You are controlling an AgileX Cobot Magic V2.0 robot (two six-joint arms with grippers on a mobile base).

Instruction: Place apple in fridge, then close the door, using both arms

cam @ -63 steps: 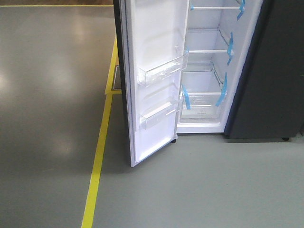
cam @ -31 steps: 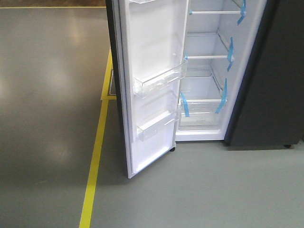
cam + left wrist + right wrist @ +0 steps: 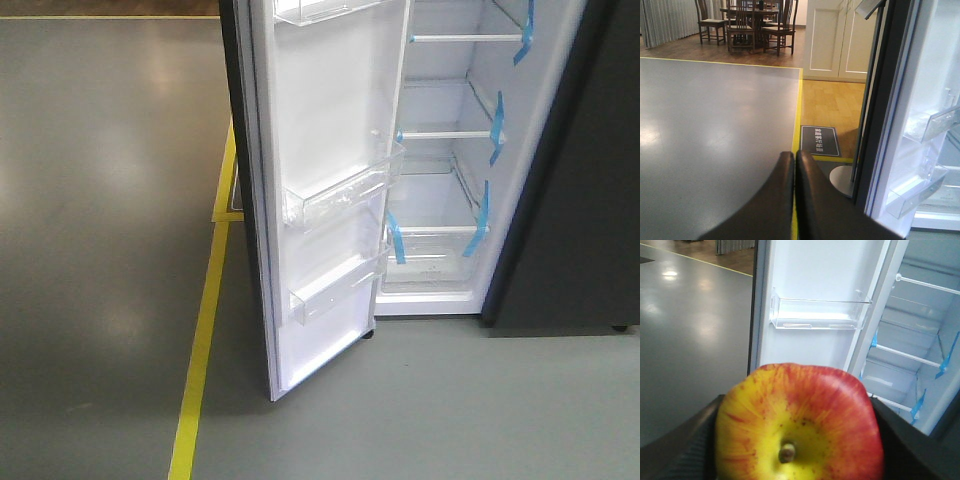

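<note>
The fridge point(image 3: 440, 200) stands open, its white interior showing shelves with blue tape strips point(image 3: 495, 125). Its door point(image 3: 320, 200) swings out to the left, white inner face with clear bins toward me. In the right wrist view the red and yellow apple point(image 3: 800, 425) fills the bottom, stem end facing the camera, with my right gripper point(image 3: 797, 412) shut on it; the door bin point(image 3: 817, 315) and the fridge shelves point(image 3: 910, 357) lie ahead. My left gripper point(image 3: 795, 160) is shut and empty, just left of the door's dark edge point(image 3: 880, 110). Neither arm shows in the front view.
A yellow floor line point(image 3: 200, 340) runs left of the door. A dark cabinet point(image 3: 590, 200) adjoins the fridge on the right. A grey floor mat point(image 3: 820, 141) and a round white base point(image 3: 840, 180) lie beside the door. Chairs and a table point(image 3: 750, 20) stand far back.
The front view has closed in on the fridge: door and shelves look larger and sit lower and further right in frame. The door stays open at the same angle.
</note>
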